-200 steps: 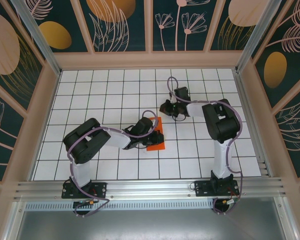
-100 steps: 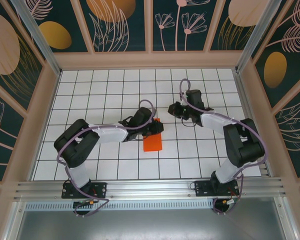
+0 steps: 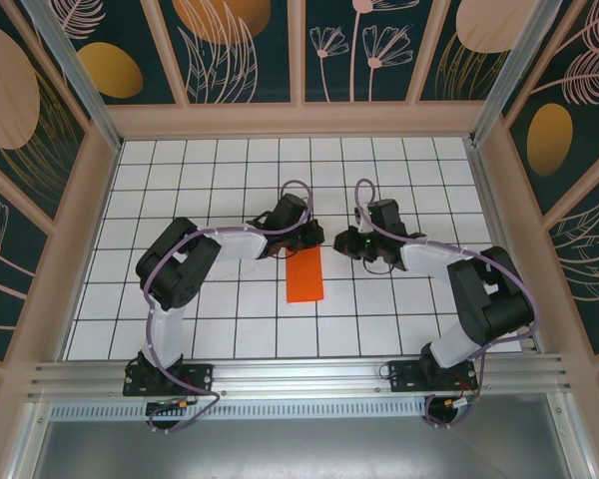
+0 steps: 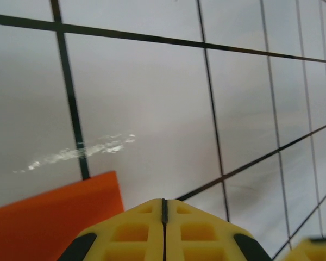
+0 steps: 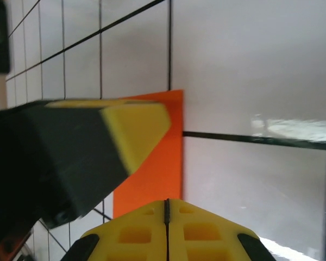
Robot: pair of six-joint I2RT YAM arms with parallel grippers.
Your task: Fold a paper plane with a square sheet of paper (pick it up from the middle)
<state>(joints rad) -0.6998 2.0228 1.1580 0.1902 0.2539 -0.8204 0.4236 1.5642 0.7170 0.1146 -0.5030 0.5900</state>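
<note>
The square sheet of paper (image 3: 304, 276) lies flat on the white grid table as a narrow bright orange rectangle, about one cell wide and two long. My left gripper (image 3: 305, 239) is shut just beyond its far edge, with nothing in it. My right gripper (image 3: 341, 242) is shut too, off the far right corner. In the left wrist view the paper (image 4: 49, 217) sits low left of my shut gripper (image 4: 164, 204). In the right wrist view the paper (image 5: 157, 163) runs ahead of my shut gripper (image 5: 167, 204), and the left gripper's yellow fingertip (image 5: 136, 128) hangs over it.
The white grid table (image 3: 180, 180) stretches on all sides of the paper. A wooden frame with patterned panels (image 3: 299, 118) walls it in at the back and sides. An aluminium rail (image 3: 299, 377) with both arm bases runs along the near edge.
The left gripper has let go of the paper and drawn back beyond its far edge. The paper now lies straight and slightly further left. The right gripper has come toward me to the far right corner.
</note>
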